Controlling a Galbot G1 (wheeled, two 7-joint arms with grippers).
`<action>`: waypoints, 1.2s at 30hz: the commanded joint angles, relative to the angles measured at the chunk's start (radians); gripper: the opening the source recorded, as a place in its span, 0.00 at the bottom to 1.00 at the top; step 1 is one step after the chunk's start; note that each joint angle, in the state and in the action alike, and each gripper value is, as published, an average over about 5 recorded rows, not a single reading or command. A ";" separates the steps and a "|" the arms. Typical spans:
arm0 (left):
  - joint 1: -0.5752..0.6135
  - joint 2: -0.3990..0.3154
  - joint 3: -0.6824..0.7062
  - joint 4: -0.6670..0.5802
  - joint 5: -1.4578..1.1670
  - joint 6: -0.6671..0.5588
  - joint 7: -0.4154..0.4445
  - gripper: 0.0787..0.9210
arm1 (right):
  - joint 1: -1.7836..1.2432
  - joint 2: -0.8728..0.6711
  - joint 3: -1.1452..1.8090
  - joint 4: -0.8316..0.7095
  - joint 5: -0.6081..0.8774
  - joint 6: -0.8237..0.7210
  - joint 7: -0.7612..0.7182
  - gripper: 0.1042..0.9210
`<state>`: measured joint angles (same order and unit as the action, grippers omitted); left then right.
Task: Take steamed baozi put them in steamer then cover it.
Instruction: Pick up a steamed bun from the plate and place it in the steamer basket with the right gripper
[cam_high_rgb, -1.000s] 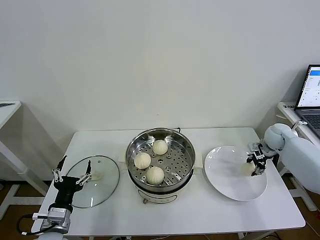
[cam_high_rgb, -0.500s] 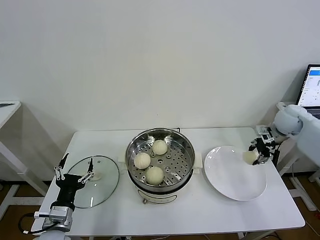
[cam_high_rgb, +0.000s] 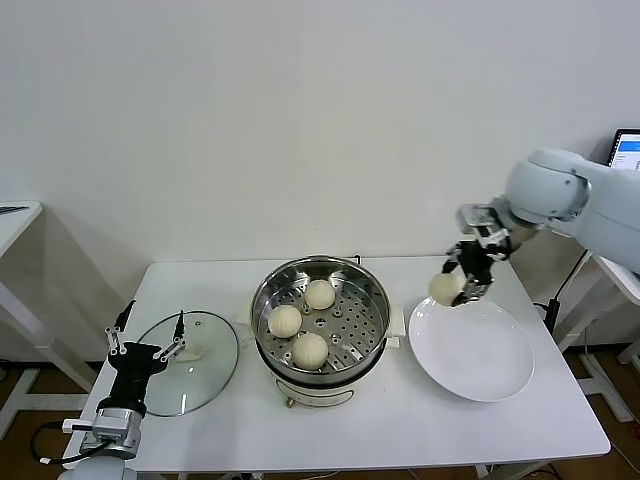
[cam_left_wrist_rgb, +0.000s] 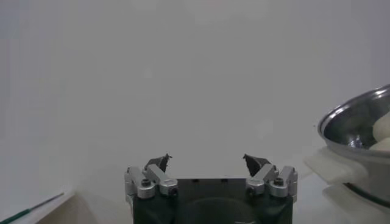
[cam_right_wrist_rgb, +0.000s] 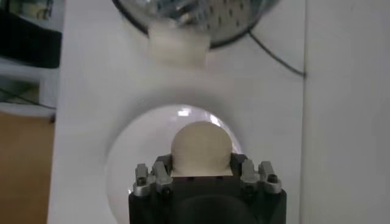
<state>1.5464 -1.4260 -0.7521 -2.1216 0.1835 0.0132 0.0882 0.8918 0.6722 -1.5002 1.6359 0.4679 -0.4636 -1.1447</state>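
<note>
The right gripper is clamped on one steamed baozi and holds it in the air above the far left rim of the white plate. In the right wrist view the same bun sits between the fingers, with the plate directly below it and a white side handle of the steamer beyond the plate. The right arm reaches in from the right side of the table.

The steamer stands at the table centre, just left of the plate. Three steamed baozi rest on its perforated tray: one at the far side, one at the left, one at the near side. The steamer is uncovered.

The left gripper hovers at the near left of the table, over the left edge of the glass lid, with its fingers spread wide and nothing between them. The left wrist view shows both fingertips well apart and the steamer rim off to one side. The lid lies flat on the table, just left of the steamer.

A laptop screen is partly visible at the right edge of the head view.
</note>
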 joint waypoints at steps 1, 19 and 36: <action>-0.013 0.004 -0.011 0.010 -0.018 0.003 0.004 0.88 | 0.152 0.239 -0.149 0.103 0.233 -0.138 0.084 0.66; -0.025 0.011 -0.045 0.028 -0.038 0.009 0.013 0.88 | -0.132 0.503 -0.014 -0.153 0.155 -0.149 0.100 0.67; -0.027 0.015 -0.061 0.037 -0.043 0.010 0.015 0.88 | -0.250 0.496 0.014 -0.232 0.040 -0.143 0.081 0.68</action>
<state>1.5205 -1.4123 -0.8124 -2.0860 0.1414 0.0219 0.1032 0.7028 1.1454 -1.4976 1.4469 0.5541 -0.6011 -1.0648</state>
